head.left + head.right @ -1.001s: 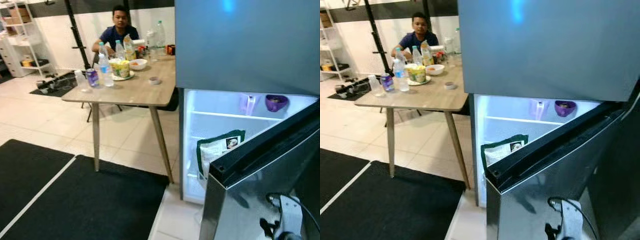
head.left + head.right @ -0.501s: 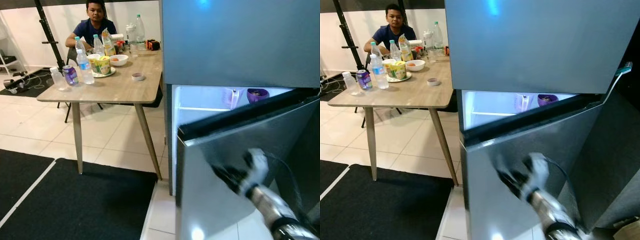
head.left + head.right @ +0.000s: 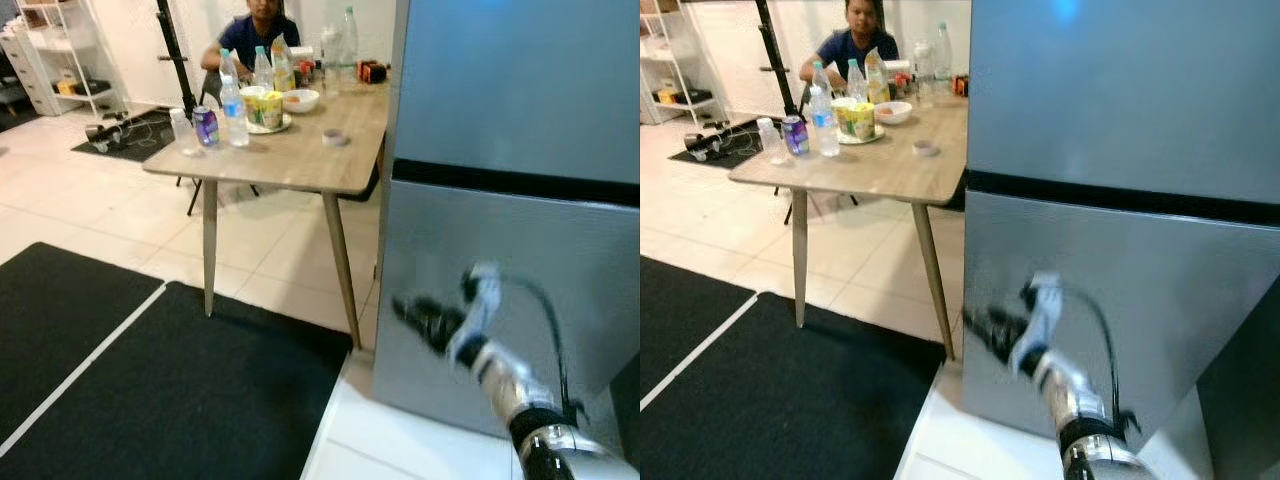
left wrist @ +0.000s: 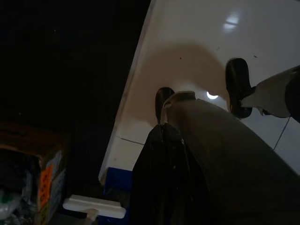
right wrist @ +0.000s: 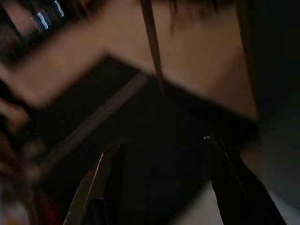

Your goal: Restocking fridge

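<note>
Right gripper sits raised in front of the fridge, its blurred black fingers close against the lower door and spread apart with nothing between them, as I see in the right wrist view too, where the two fingertips stand wide over dark mat and pale floor. From my seat the fridge reads as fully shut: the lower door lies flush under the upper one, a dark seam between them. Left gripper hangs idle in shade beside a dark trouser-like shape, fingers pressed together over white tile. To the fridge's left stands a wooden table carrying water bottles, a purple can, a yellow cup on a plate and a white bowl. A person in a dark blue shirt sits behind it. Black mat covers the floor near me.
</note>
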### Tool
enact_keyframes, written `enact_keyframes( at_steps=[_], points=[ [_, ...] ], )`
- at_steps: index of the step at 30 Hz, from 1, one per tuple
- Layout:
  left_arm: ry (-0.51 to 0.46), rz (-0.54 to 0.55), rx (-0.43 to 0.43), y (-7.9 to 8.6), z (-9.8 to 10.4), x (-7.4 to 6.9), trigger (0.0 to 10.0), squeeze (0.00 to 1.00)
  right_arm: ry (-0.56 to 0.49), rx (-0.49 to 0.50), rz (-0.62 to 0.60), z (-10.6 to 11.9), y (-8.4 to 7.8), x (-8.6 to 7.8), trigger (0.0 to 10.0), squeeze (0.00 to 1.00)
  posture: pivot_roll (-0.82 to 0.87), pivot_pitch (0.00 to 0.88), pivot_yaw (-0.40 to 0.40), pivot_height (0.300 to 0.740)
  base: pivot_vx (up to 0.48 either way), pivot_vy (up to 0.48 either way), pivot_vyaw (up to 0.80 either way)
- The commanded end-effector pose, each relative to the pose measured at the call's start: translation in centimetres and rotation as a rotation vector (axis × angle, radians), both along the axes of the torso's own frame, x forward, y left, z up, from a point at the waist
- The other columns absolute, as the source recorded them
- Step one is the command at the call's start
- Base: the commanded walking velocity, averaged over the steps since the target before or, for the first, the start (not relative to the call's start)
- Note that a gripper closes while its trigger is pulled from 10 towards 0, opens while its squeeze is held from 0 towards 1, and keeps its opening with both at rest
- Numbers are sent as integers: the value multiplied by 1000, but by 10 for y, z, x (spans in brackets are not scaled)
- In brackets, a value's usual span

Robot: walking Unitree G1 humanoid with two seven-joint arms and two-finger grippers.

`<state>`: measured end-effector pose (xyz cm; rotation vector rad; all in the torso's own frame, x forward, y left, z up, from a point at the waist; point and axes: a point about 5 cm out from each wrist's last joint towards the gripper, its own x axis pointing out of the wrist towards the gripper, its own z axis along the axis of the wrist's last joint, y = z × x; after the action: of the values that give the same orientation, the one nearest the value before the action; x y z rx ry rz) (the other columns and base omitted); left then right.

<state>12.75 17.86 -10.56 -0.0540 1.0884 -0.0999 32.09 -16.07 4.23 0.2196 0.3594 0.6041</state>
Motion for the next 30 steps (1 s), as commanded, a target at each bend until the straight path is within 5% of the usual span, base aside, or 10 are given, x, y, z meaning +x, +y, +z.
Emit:
enact_keyframes(
  at_steps=[1,3,7,11,14,16,20,30],
  points=[
    [6,6,2,2,-1,-3,10000,0,37,-97,-17,-11,-6,-7,10000,0,-101,0,11,740,0,0,0],
    [8,-1,0,1,-1,-4,10000,0,221,-221,-136,-49,-26,-37,10000,0,-100,0,12,740,0,0,0],
    [9,-4,0,1,-1,-4,10000,0,291,-291,-180,-63,-35,-53,10000,0,-103,0,13,740,0,0,0],
    [9,-24,10,0,-1,-4,10000,0,541,-466,-327,-106,-69,-117,10000,0,-105,0,11,740,0,0,0],
    [3,-32,21,0,-1,-4,10000,0,652,-559,-350,-122,-83,-153,10000,0,-106,0,12,740,0,0,0],
    [2,-33,22,0,-1,-3,10000,0,660,-566,-353,-123,-83,-156,10000,0,-106,0,12,740,0,0,0],
    [0,-33,48,2,-1,-3,10000,0,762,-651,-330,-133,-98,-194,10000,0,-110,0,14,740,0,0,159],
    [-1,-13,77,5,0,-1,10000,0,763,-700,-318,-135,-99,-198,10000,0,-115,0,16,740,0,0,632]
  ],
)
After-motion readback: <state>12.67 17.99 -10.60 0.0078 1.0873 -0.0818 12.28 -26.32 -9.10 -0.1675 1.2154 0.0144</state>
